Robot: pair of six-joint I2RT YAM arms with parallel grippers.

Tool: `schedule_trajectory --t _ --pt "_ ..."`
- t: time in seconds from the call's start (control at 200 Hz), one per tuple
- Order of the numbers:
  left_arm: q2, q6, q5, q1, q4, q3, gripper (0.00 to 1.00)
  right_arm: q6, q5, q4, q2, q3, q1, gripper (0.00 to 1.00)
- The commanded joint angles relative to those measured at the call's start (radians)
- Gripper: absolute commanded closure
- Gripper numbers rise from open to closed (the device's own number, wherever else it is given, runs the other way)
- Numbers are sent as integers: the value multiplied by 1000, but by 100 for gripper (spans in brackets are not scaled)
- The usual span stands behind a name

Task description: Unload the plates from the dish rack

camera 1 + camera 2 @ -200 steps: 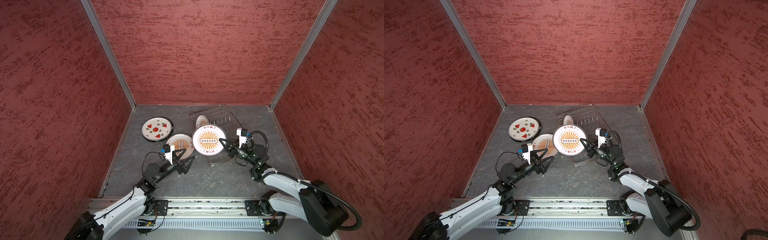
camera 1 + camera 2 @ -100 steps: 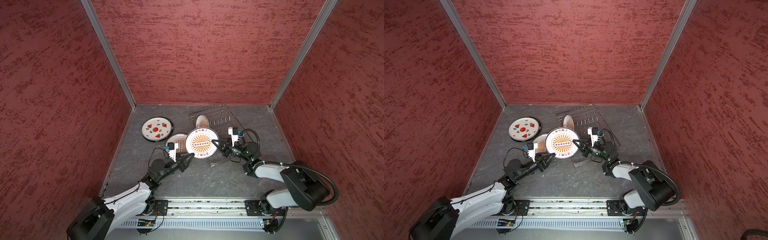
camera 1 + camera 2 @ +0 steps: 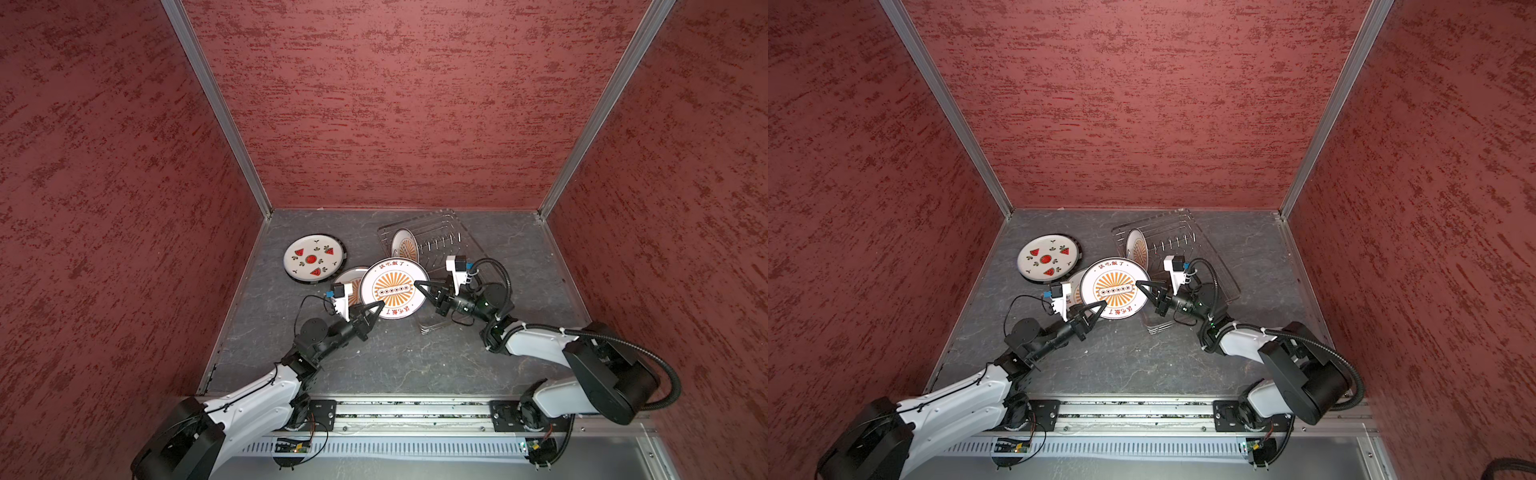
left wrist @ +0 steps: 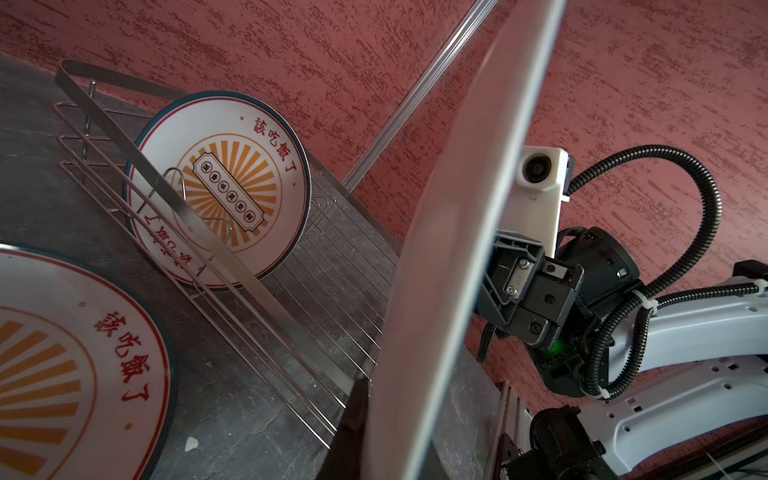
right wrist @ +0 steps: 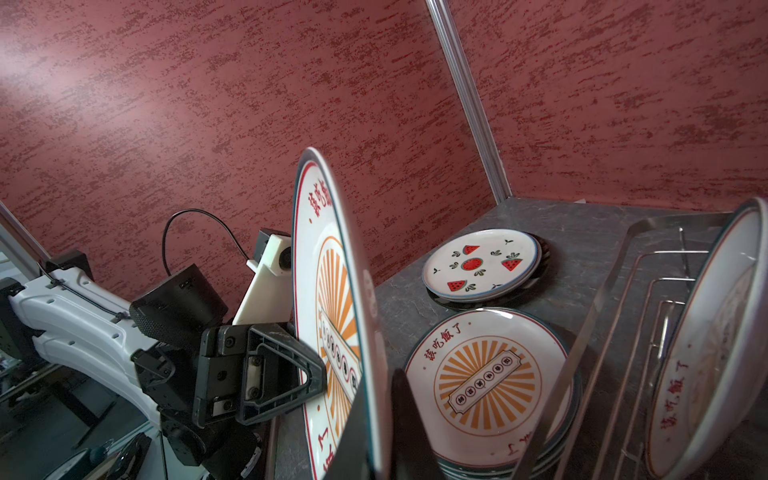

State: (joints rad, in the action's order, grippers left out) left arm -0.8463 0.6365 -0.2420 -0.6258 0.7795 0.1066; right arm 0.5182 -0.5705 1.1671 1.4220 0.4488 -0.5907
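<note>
Between left hand (image 3: 379, 306), right hand (image 3: 417, 285), plate (image 3: 393, 277) clamped

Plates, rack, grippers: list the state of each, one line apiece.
rack: holds one plate.
rack plate: standing on edge between the prongs.
held plate: in the air, clamped at opposite rims.
left gripper: shut on held plate.
right gripper: shut on held plate.
watermelon plate: lying flat atop a dark-rimmed plate.
sunburst plate: lying flat on a stack beside the rack.
</note>
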Motion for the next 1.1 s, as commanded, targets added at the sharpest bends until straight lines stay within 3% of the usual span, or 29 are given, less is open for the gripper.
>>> schedule_trajectory --t 0.0,0.296,0.506,0.686,0.972,1.067,1.082,1.092 --pt "58 4 56 1 -49 -1 88 -42 93 -12 -3 33 -4 95" --pt "210 -3 77 3 -155 -21 88 -16 115 -27 26 54 -5 95" --pt "215 6 80 5 -157 -24 91 -20 133 -46 23 54 -4 95" --pt "202 13 82 6 -160 -20 100 -25 93 -71 26 72 -4 92" --pt "221 30 107 14 -138 -40 100 -30 41 -110 48 93 -4 63" --pt "243 30 112 20 -159 -42 100 -29 52 -115 37 85 -6 34" --pt "247 31 113 21 -162 -44 100 -28 60 -119 37 84 -6 29" --pt "248 32 114 22 -163 -44 100 -28 65 -122 37 83 -6 20"
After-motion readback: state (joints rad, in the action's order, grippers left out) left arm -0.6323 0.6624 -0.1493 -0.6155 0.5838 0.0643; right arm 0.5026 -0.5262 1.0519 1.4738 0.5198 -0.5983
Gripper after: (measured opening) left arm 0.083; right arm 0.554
